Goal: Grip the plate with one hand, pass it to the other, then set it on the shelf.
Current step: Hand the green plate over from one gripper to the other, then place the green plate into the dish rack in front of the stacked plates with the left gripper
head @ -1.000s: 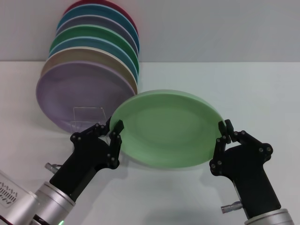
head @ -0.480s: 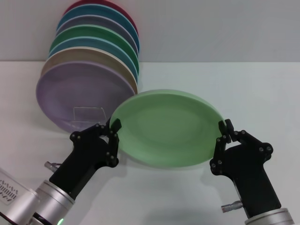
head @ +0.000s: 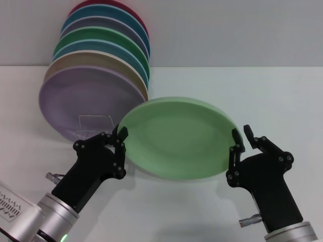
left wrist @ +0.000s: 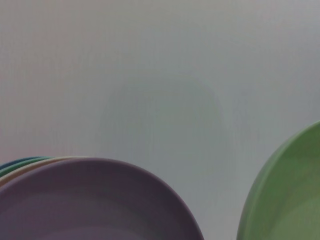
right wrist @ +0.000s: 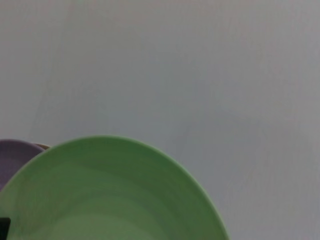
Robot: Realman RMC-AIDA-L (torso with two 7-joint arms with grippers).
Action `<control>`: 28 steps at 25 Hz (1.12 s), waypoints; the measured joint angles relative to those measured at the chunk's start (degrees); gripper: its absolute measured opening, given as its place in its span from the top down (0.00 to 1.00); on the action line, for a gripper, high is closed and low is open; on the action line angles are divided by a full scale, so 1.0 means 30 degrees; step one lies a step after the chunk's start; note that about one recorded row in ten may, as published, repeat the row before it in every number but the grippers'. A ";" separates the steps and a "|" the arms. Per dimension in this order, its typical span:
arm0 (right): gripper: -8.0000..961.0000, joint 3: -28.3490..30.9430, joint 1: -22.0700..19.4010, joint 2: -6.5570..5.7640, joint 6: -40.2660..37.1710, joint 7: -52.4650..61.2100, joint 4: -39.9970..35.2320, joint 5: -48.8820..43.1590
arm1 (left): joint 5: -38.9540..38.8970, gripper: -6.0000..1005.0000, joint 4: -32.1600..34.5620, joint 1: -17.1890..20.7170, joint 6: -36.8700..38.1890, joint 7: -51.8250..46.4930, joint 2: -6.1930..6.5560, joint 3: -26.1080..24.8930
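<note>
The pale mint-green plate (head: pixel 179 138) hangs tilted above the table between both hands; it also shows in the left wrist view (left wrist: pixel 290 195) and the right wrist view (right wrist: pixel 110 195). My left gripper (head: pixel 121 137) is shut on the plate's left rim. At the right rim my right gripper (head: pixel 241 139) is open, its two fingers spread on either side of the edge. The shelf (head: pixel 96 122), a low clear wire rack with a squarish front loop, stands just behind the left gripper.
Several coloured plates lean in a row on the rack at the back left, a lavender plate (head: pixel 83 98) (left wrist: pixel 90 200) foremost and a darker green plate (head: pixel 108 36) farther back. White table surface extends to the right and front.
The right gripper's fingers have opened off the plate's right rim. The left gripper has closed on the left rim, and the plate has shifted slightly left.
</note>
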 joint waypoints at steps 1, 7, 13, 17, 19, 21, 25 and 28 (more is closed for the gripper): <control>0.81 -0.0016 0.0026 -0.0001 -0.0003 0.0034 -0.0075 -0.0025 | 0.0011 0.96 -0.0064 0.0028 -0.0009 0.0201 -0.0001 0.0012; 0.79 -0.0949 0.0204 -0.0035 -0.0892 0.0203 -0.0539 -0.0361 | -0.0020 0.96 -0.0084 0.0135 0.0096 0.0247 -0.0002 -0.0125; 0.63 -0.4031 0.0547 -0.0080 -0.4532 0.1333 -0.2124 -0.0557 | -0.0018 0.96 -0.0156 0.0492 0.1132 0.0255 0.0026 -0.0770; 0.63 -0.5026 0.0563 -0.0058 -0.5356 0.1522 -0.2865 -0.0587 | -0.0017 0.95 -0.0340 0.0904 0.2308 0.0271 0.0124 -0.1050; 0.63 -0.5334 0.0563 -0.0030 -0.5414 0.1695 -0.3298 -0.0589 | -0.0017 0.95 -0.0339 0.1124 0.3159 0.0278 0.0173 -0.1235; 0.63 -0.5380 0.0571 0.0001 -0.5277 0.2201 -0.3771 -0.0549 | -0.0016 0.95 -0.0231 0.1355 0.4144 0.0282 0.0180 -0.1494; 0.63 -0.5213 0.0629 0.0038 -0.4907 0.3014 -0.4467 -0.0456 | -0.0009 0.95 -0.0116 0.1552 0.5798 0.0052 0.0267 -0.1733; 0.63 -0.4831 0.0733 0.0057 -0.4332 0.3528 -0.4989 -0.0424 | 0.0023 0.95 -0.0041 0.1537 0.6141 0.0026 0.0293 -0.1982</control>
